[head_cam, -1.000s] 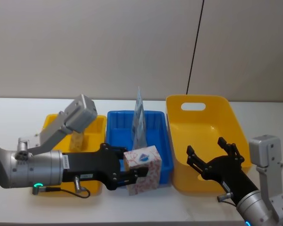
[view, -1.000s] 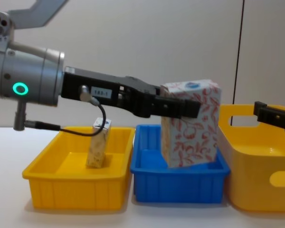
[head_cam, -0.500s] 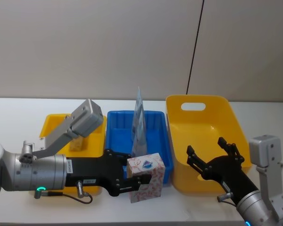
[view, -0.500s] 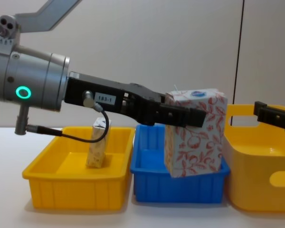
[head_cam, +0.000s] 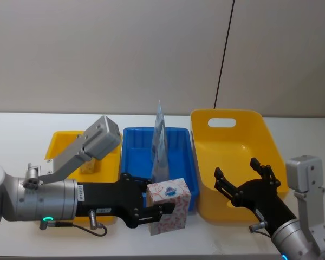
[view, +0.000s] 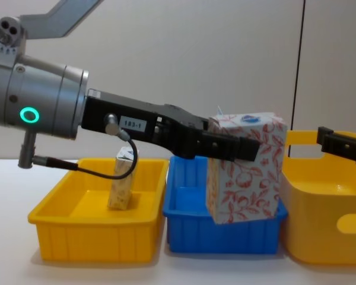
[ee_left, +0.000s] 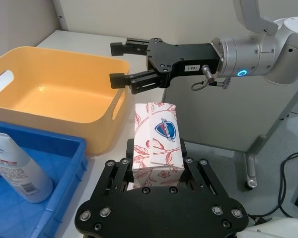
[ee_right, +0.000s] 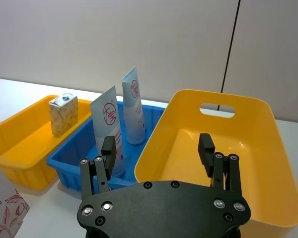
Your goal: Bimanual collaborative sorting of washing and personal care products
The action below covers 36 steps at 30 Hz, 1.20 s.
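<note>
Clamping a floral carton [head_cam: 173, 199] in my left gripper [head_cam: 155, 203].
I'm holding it upright at the blue tray's [head_cam: 180, 154] near edge; right gripper [head_cam: 240, 175] is hovering wide open, empty, by the yellow basket [head_cam: 227, 142].

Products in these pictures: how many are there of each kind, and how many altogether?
Cartons: 2, the floral carton and the small carton.
Tubes: 2, the near tube and the far tube.
Total: 4.

Left gripper [ee_left: 157, 167] clamping floral carton [ee_left: 157, 131], right gripper [ee_left: 119, 63] spread wide beyond; yellow basket [ee_left: 49, 89] alongside
</note>
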Motion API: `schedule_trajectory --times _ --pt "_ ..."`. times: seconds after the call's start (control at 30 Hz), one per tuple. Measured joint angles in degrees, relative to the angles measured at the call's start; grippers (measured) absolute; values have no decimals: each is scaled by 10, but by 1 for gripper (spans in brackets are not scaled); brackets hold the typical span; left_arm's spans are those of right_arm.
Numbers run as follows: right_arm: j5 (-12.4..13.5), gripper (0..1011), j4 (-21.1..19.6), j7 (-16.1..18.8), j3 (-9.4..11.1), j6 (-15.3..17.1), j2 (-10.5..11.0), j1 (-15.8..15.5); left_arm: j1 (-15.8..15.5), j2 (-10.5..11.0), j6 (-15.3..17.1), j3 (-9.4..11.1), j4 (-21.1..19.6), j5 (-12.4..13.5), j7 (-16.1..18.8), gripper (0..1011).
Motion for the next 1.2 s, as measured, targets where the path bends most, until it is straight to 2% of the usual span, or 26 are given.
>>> schedule_trajectory --times 0.2,0.53,0.97,1.03,1.17,1.2 --pt "2 1000 0 6 2 -1 1 0 -2 0 0 3 -1 0 1 399" --pt "29 1000 9 61 12 -14 20 6 -4 1 0 5 -1 0 2 399" --pt "85 1000 45 181 23 -29 69 35 -4 1 0 6 -2 0 3 399" --pt "100 1000 56 213 23 -29 82 45 -5 1 0 6 -2 0 3 399" --pt "114 1000 67 247 24 -29 96 55 -5 1 0 7 -2 0 3 399" --pt "122 1000 73 264 24 -29 104 60 -5 1 0 7 -2 0 3 399"
